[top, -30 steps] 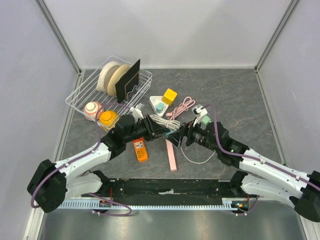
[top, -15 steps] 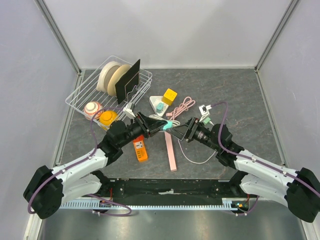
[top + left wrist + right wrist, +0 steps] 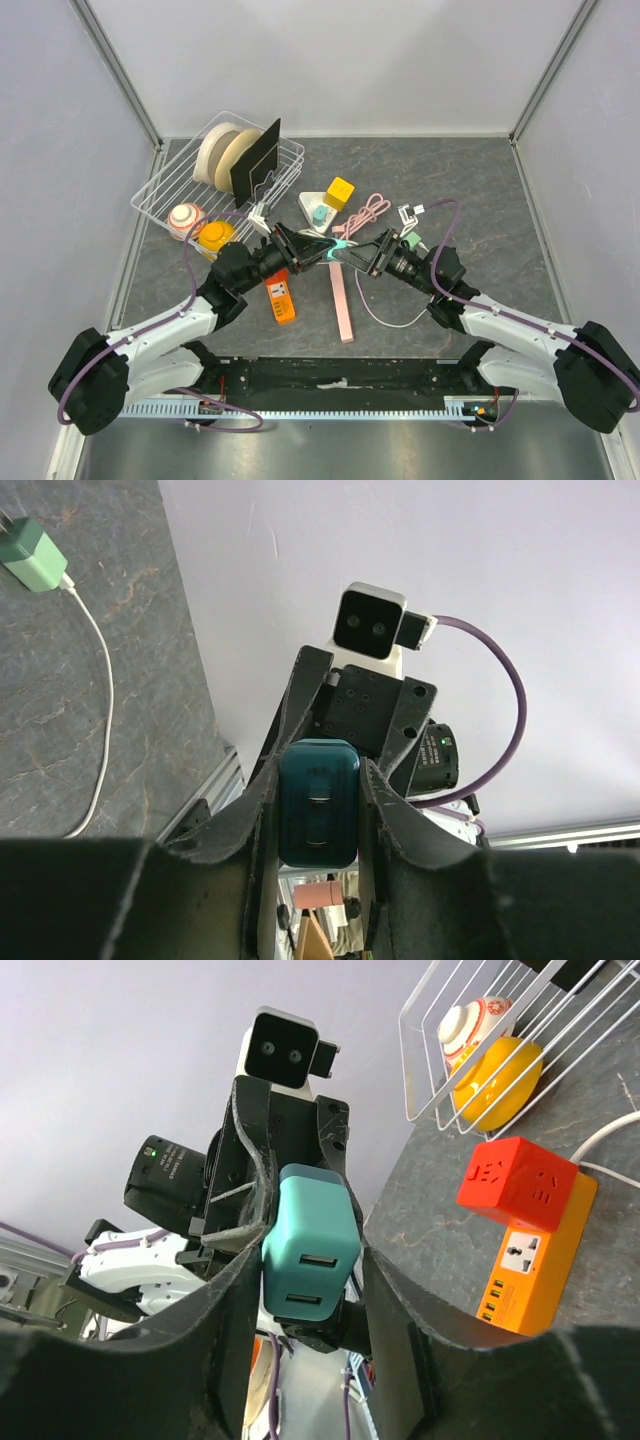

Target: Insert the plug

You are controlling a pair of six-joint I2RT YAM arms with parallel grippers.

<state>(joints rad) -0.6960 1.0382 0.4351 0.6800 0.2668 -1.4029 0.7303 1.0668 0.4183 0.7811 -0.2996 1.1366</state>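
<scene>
Currently, item: teal plug [image 3: 341,246], raised above mid-table [image 3: 480,190], clamped from the left by the left gripper [image 3: 323,248] with the right gripper still closing around it from the right. Nearby: orange power strip [image 3: 281,298], lying near-left, apart.

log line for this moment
left gripper: shut on teal charger | right gripper: still closing around teal charger | charger: mid-air | orange power strip: on table

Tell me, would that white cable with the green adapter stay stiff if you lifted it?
Probably floppy: the white cable lies in a loose curve on the table. It looks thin, so likely light. The green adapter would probably dangle.
</scene>
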